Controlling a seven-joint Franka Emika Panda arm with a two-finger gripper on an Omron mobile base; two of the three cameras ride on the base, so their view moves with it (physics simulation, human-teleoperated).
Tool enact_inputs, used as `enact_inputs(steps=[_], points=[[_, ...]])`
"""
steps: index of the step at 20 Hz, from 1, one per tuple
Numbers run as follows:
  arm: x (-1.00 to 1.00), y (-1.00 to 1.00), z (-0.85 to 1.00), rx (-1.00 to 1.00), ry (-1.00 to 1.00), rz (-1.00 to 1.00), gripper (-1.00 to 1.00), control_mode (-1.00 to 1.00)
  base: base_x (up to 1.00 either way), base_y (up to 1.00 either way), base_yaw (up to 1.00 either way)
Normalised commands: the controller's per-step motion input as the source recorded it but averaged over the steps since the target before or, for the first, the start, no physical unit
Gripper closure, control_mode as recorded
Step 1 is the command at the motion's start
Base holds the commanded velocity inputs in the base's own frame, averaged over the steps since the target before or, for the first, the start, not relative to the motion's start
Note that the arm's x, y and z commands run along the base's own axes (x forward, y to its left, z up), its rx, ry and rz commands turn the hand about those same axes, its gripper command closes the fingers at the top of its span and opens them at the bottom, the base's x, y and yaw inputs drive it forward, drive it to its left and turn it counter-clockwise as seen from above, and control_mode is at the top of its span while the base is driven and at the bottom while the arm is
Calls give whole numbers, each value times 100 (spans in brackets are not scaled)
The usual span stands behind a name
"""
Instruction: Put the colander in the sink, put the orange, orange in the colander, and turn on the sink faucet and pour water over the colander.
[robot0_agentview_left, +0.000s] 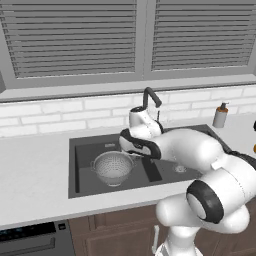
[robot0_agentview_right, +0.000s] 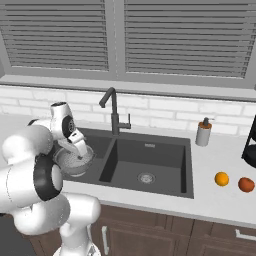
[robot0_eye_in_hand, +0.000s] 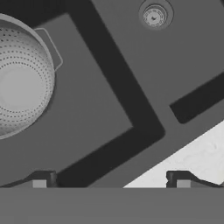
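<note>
The silver colander (robot0_agentview_left: 113, 167) stands upright in the left basin of the dark sink (robot0_agentview_left: 73, 167), with nothing in it. In the hand view the colander (robot0_eye_in_hand: 22, 83) lies at the left and the other basin's drain (robot0_eye_in_hand: 154, 16) at the top. My gripper (robot0_eye_in_hand: 111, 180) hangs open above the sink's front edge near the divider, to the colander's right, its fingers empty. Both oranges (robot0_agentview_right: 221, 178) (robot0_agentview_right: 246, 184) rest on the counter right of the sink (robot0_agentview_right: 150, 155). The dark faucet (robot0_agentview_right: 114, 112) rises behind the divider, and no water runs.
A white soap bottle (robot0_agentview_right: 203, 133) stands at the sink's back right corner. A dark rack (robot0_agentview_right: 250, 145) sits at the counter's far right edge. White brick wall and shuttered windows close the back. My own arm covers part of the colander (robot0_agentview_right: 75, 162) in the right base view.
</note>
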Motion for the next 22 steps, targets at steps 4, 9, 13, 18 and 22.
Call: enact_inputs(steps=[4, 9, 13, 18, 22], points=[[-57, -48, 24, -7, -3, 7, -100, -100, 0, 0, 0], [-28, -68, 24, -6, -1, 2, -100, -100, 0, 0, 0], [-24, -81, 23, -3, 0, 2, -100, -100, 0, 0, 0], [-18, -94, 11, 0, 0, 8, -100, -100, 0, 0, 0], [0, -99, 5, 0, 0, 3, -100, -100, 0, 0, 0]])
